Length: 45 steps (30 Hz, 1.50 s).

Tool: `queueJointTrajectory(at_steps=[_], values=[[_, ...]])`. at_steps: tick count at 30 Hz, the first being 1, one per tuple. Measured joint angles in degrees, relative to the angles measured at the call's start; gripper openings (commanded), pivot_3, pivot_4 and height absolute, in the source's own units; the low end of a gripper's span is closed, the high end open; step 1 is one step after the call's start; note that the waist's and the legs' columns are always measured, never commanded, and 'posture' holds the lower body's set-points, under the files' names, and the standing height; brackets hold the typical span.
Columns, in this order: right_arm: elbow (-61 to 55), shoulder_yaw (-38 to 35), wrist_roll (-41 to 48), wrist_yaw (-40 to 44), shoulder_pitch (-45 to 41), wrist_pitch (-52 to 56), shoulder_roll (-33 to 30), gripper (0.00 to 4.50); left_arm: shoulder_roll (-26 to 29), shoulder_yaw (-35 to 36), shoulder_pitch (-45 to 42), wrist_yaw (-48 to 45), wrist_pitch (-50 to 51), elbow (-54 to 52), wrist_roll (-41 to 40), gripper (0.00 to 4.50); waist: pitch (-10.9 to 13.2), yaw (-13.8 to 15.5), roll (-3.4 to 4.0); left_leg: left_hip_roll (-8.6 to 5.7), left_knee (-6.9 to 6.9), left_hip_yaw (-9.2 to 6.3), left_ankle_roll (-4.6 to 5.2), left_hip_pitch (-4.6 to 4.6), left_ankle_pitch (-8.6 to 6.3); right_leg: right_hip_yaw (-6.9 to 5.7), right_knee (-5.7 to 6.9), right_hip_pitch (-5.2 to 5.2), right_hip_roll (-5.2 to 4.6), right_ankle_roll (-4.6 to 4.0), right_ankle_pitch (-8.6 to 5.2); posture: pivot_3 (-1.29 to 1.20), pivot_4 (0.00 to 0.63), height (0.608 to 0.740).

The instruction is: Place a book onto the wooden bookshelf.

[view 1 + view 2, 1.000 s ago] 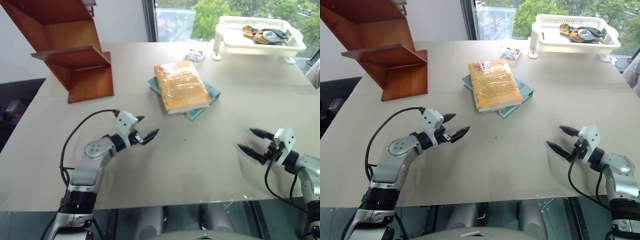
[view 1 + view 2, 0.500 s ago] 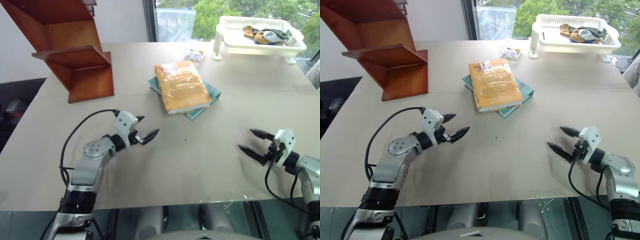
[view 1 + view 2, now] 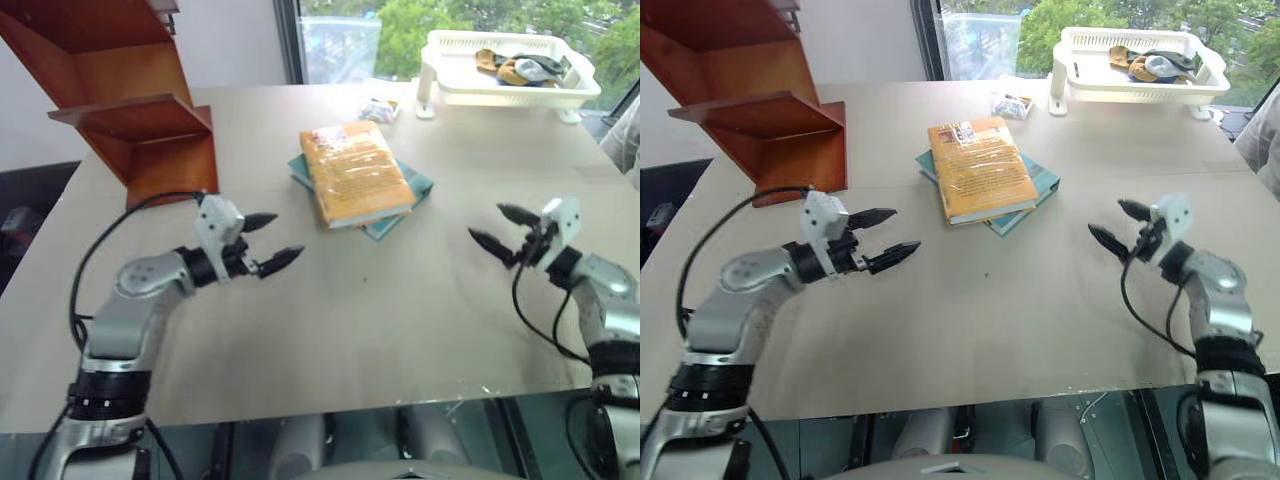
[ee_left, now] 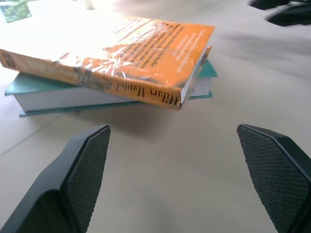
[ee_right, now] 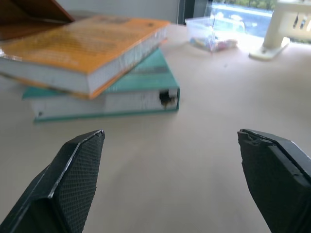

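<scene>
The book (image 3: pixel 357 173) lay flat on top of a teal-green book (image 3: pixel 412 189), skewed across it, well apart from the wooden bookshelf (image 3: pixel 140 120) and to its right on the table (image 3: pixel 400 300). Left gripper (image 3: pixel 267 241) stood on the book's near-left side, jaws spread wide, holding nothing. Right gripper (image 3: pixel 495 228) stood on its right, also wide open and empty. Neither touched the book.

Risks, as judged: glossy wrapped cover could slip between the fingers; a low pinch might catch the teal-green book too, or shove the stack; a one-sided grip could let the large paperback sag.
</scene>
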Motion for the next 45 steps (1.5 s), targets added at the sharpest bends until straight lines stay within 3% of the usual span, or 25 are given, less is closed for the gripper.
queueJointTrajectory(at_steps=[6,15,25,34,45], values=[[18.5,3.8,-7.2,-8.0,-16.9,0.3,4.3,4.5,11.7,4.5,1.2,-7.4,5.0,-1.8,-4.2,4.4,0.2,-0.6,-0.05,0.01,-0.11,0.03,-0.13,-0.02,0.07,0.0,-0.05,-0.06,0.01,-0.02,-0.01,0.0,0.15,0.74],[38.8,1.9,-9.1,-10.6,-30.1,1.3,8.4,4.5,17.1,17.2,4.5,-9.6,9.0,-2.6,-9.2,4.4,0.3,-1.2,-0.09,0.02,-0.48,0.01,-0.28,-0.15,0.16,-0.09,-0.55,-0.06,-0.04,-0.01,0.0,0.0,0.15,0.74],[45.2,-0.1,-9.3,-6.5,-33.2,3.5,11.5,4.5,17.8,26.4,11.1,-7.6,13.7,-8.6,-12.1,4.4,0.3,-1.6,-0.07,0.04,-0.59,0.03,-0.3,-0.16,0.15,-0.12,-0.66,-0.06,-0.04,-0.01,0.0,0.0,0.15,0.74],[45.9,-1.0,-10.1,-3.7,-35.3,4.6,13.5,4.5,16.8,29.9,16.7,-5.2,15.4,-13.2,-12.6,4.4,0.3,-1.6,-0.07,0.16,-0.62,0.03,-0.32,-0.16,0.15,-0.13,-0.67,-0.06,-0.04,-0.02,0.01,0.0,0.15,0.74],[46.2,3.0,-16.7,1.4,-34.9,1.1,14.3,4.5,15.6,33.3,21.3,-3.8,16.0,-16.0,-13.2,4.4,0.3,-1.6,-0.07,0.13,-0.62,0.03,-0.34,-0.14,0.15,-0.14,-0.66,-0.06,-0.04,-0.03,0.01,0.0,0.15,0.74]])
